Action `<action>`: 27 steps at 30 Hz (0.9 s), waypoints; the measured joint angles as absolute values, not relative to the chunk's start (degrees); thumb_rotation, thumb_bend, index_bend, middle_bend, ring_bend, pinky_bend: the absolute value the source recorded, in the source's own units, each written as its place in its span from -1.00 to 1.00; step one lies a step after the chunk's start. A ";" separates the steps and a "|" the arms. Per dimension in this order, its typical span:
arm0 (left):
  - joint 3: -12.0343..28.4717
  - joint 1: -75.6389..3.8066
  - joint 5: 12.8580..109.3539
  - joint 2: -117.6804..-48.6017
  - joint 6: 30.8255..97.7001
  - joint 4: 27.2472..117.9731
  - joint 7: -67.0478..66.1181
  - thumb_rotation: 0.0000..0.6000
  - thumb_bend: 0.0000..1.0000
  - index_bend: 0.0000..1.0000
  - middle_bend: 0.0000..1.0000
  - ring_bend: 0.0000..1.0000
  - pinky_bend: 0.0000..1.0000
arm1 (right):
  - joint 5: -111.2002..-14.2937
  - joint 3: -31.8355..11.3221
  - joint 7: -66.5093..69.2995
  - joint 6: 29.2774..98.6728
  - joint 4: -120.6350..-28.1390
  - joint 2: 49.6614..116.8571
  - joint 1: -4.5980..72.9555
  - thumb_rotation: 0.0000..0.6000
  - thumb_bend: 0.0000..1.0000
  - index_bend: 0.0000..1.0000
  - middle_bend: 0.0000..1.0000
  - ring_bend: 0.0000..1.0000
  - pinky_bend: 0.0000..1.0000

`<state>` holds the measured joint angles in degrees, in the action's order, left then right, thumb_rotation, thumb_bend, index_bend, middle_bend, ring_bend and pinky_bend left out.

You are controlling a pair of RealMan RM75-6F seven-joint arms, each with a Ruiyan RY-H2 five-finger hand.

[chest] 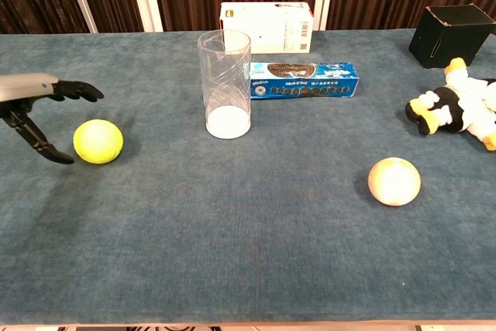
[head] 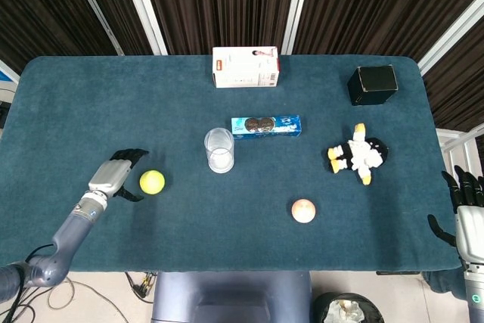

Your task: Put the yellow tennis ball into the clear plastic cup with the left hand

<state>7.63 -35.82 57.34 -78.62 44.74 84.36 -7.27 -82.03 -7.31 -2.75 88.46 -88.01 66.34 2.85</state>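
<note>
The yellow tennis ball (head: 152,181) (chest: 98,141) lies on the blue table left of centre. A clear plastic cup (head: 219,150) (chest: 226,84) stands upright to its right, empty. My left hand (head: 119,175) (chest: 39,110) hovers just left of the ball, fingers spread and open toward it, a small gap between them. At the table's right edge, off the cloth, my right hand (head: 466,210) stays open, holding nothing; the chest view does not show it.
A blue biscuit box (head: 265,125) lies right behind the cup. A white carton (head: 246,66) sits at the far edge, a black box (head: 372,85) at far right. A plush penguin (head: 357,154) and a pale ball (head: 303,210) lie on the right half.
</note>
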 measured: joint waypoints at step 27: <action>6.71 -37.97 53.30 -84.82 47.52 81.03 -13.23 1.00 -0.82 -0.41 -0.73 -1.00 -1.00 | -81.98 -7.31 -2.39 88.20 -87.74 66.28 2.81 1.00 -0.30 -0.74 -0.93 -0.91 -1.00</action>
